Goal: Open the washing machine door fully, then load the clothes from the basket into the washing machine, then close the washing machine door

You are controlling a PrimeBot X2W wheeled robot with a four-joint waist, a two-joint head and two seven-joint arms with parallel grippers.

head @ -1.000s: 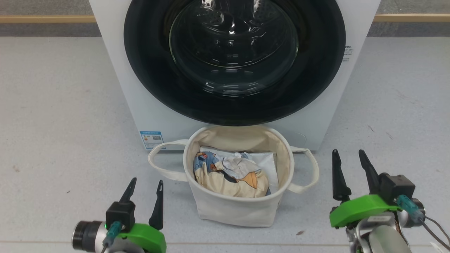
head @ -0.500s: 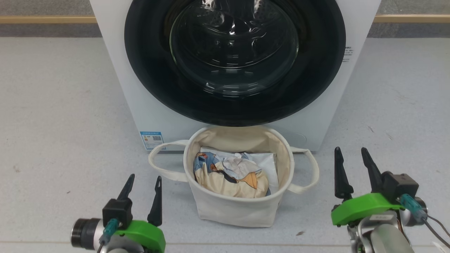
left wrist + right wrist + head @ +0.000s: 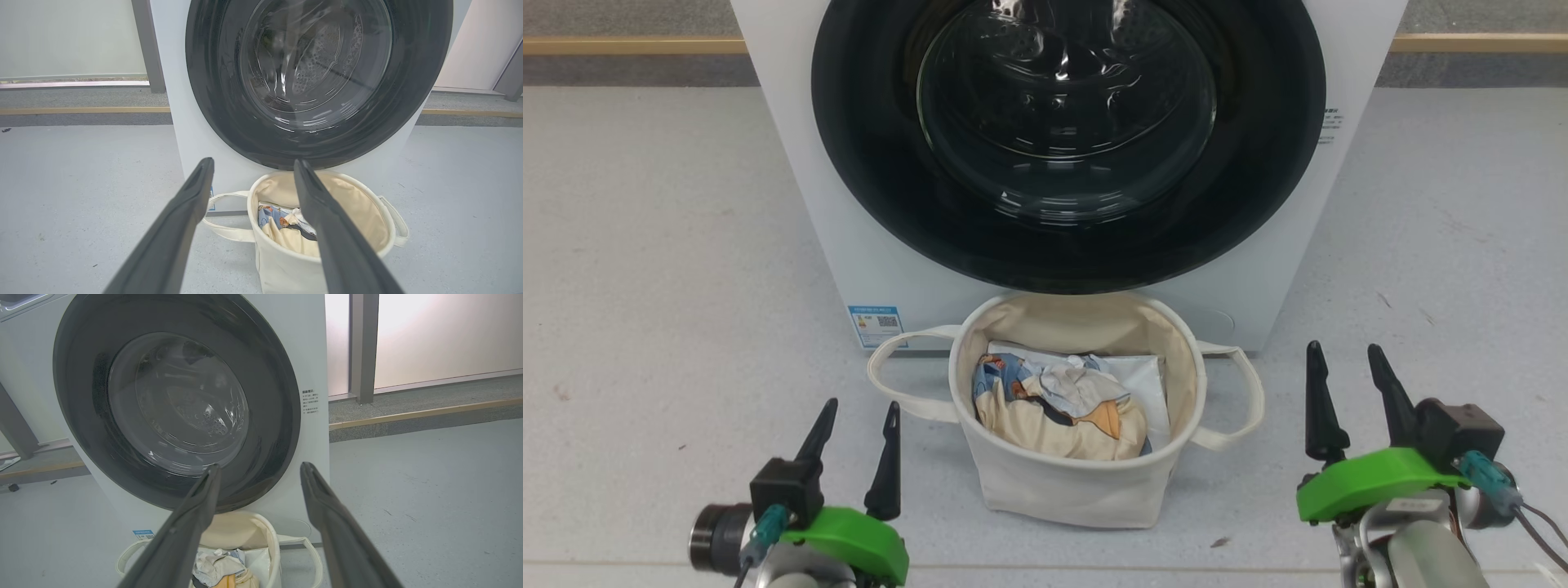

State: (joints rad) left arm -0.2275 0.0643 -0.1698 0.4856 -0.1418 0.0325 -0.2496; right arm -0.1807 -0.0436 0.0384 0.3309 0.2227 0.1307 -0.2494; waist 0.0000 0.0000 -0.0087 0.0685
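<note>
The white washing machine (image 3: 792, 163) stands ahead with its round black door (image 3: 866, 188) closed flat against it; the glass bowl bulges at the centre. On the floor right before it sits the cream basket (image 3: 1062, 490), holding the cream and light blue clothes (image 3: 1058, 420). My left gripper (image 3: 860, 402) hovers open at the basket's left, holding nothing. To the basket's right my right gripper (image 3: 1346, 345) is open and empty too. The left wrist view has the door (image 3: 212, 81) and basket (image 3: 286, 265) beyond the fingers; the right wrist view has the door (image 3: 77, 396) above the basket (image 3: 273, 539).
A blue label sticker (image 3: 876, 324) sits at the washer's lower left corner. A flat white sheet (image 3: 1139, 377) lies under the clothes. Grey floor (image 3: 645, 286) spreads on both sides. A low kerb with a wooden strip (image 3: 629, 45) runs behind the machine.
Both grippers have drifted slightly: the left one up and a little left, the right one a little right and up. Door, basket and clothes have not moved.
</note>
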